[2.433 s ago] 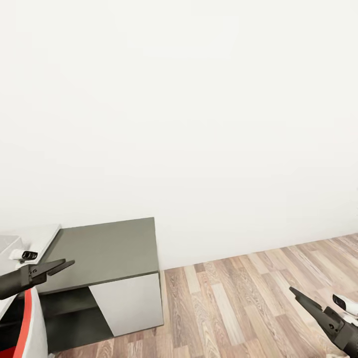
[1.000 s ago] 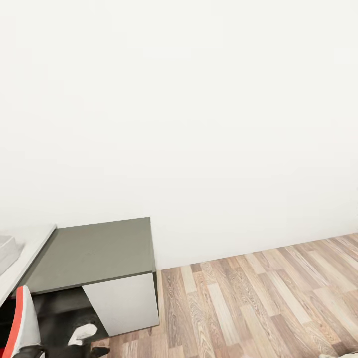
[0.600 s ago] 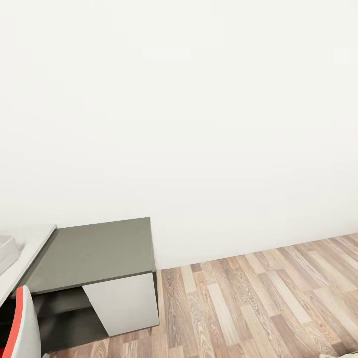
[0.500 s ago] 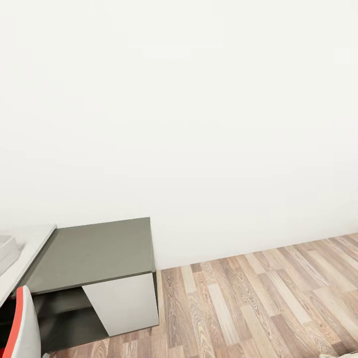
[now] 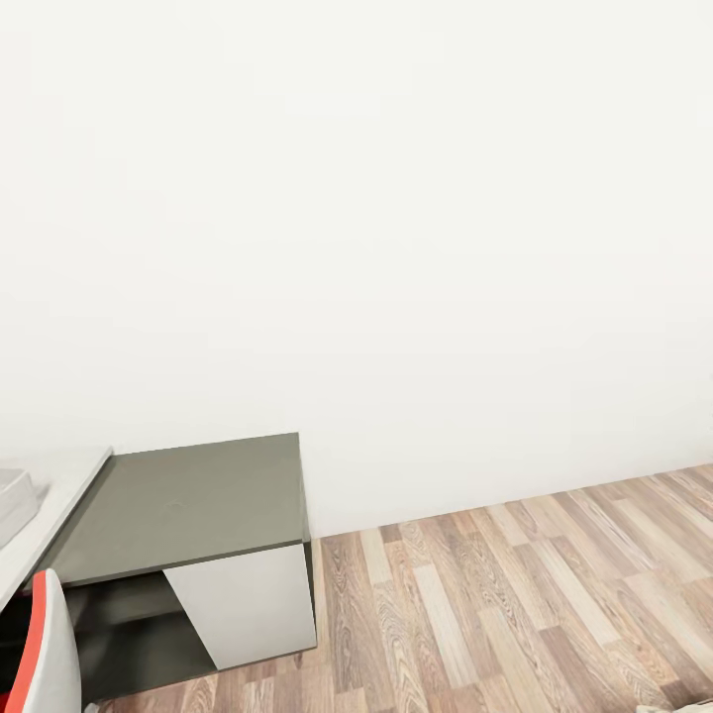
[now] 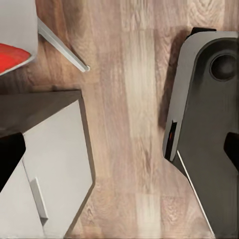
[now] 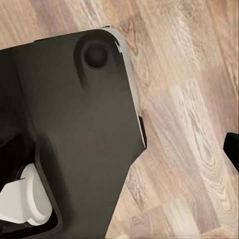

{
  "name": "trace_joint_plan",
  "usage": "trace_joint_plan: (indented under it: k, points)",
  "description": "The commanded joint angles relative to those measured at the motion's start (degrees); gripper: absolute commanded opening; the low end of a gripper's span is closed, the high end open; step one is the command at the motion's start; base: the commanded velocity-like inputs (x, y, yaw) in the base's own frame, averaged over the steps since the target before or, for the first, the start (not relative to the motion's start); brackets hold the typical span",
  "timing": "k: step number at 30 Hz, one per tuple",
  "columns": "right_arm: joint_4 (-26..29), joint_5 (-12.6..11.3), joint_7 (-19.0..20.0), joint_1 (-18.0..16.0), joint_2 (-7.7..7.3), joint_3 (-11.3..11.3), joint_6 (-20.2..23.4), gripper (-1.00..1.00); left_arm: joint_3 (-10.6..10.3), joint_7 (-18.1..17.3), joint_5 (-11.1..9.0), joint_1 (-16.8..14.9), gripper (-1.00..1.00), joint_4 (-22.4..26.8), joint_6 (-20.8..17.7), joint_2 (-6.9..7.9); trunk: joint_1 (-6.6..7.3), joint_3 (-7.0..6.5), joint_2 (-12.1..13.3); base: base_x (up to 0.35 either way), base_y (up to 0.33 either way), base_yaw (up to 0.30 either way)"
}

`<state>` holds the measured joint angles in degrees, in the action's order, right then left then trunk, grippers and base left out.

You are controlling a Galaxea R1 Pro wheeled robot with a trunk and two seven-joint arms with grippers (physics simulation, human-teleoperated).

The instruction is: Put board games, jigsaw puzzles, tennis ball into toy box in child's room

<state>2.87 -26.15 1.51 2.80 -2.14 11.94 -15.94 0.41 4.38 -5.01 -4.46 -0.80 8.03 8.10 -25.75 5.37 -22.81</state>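
Observation:
The table's lower dark-grey section (image 5: 188, 505) stands against the white wall at the head view's lower left, with a strip of its pale top (image 5: 59, 495) beside it. A corner of the light-grey toy box (image 5: 12, 500) rests on that pale top at the picture's edge. The board games, jigsaw puzzles, tennis ball and bed are out of view. My left gripper (image 6: 119, 154) hangs open over the wood floor, beside a white drawer front (image 6: 47, 174). My right gripper (image 7: 119, 154) points down at my own dark base (image 7: 74, 124); one fingertip (image 7: 232, 149) shows far out, so the gripper is open and holds nothing.
A red and white chair (image 5: 45, 654) stands in front of the desk; its seat (image 6: 12, 55) and leg (image 6: 62, 47) are close to my left arm. My base (image 6: 209, 124) sits just right of the drawers. Wood floor (image 5: 515, 604) stretches to the right.
Both arms, raised in the head view 2.4 s ago, have dropped out of it. The last of the left arm left the lower corner. The scene is still since.

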Motion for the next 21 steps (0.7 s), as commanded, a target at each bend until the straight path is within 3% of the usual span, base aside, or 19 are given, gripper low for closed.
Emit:
trace_joint_plan:
  k: [1,2,9,21]
  points:
    - [0.0,-0.6,0.1,0.0,-0.01,0.4,-0.1,1.00,0.0,0.0,-0.4,0.2,1.00,-0.1,0.3,-0.26,-0.03,0.10,-0.1,0.000,0.000,0.000]
    - [-0.1,-0.6,-0.1,0.0,0.04,0.4,-0.2,1.00,0.0,0.1,0.1,1.0,1.00,-0.1,0.3,-1.01,-0.03,0.10,-0.1,0.000,0.000,0.000]
    - [-0.1,-0.7,-0.3,0.0,0.59,0.4,0.0,1.00,0.0,0.6,3.4,2.1,1.00,-0.1,0.1,-2.63,-0.03,0.10,-0.1,0.000,0.000,0.000]
    - [-0.1,-0.8,-1.8,-0.1,0.01,0.0,0.0,1.00,0.6,0.6,3.8,2.2,1.00,1.2,0.5,-3.29,-0.03,0.10,-0.1,0.000,0.000,0.000]
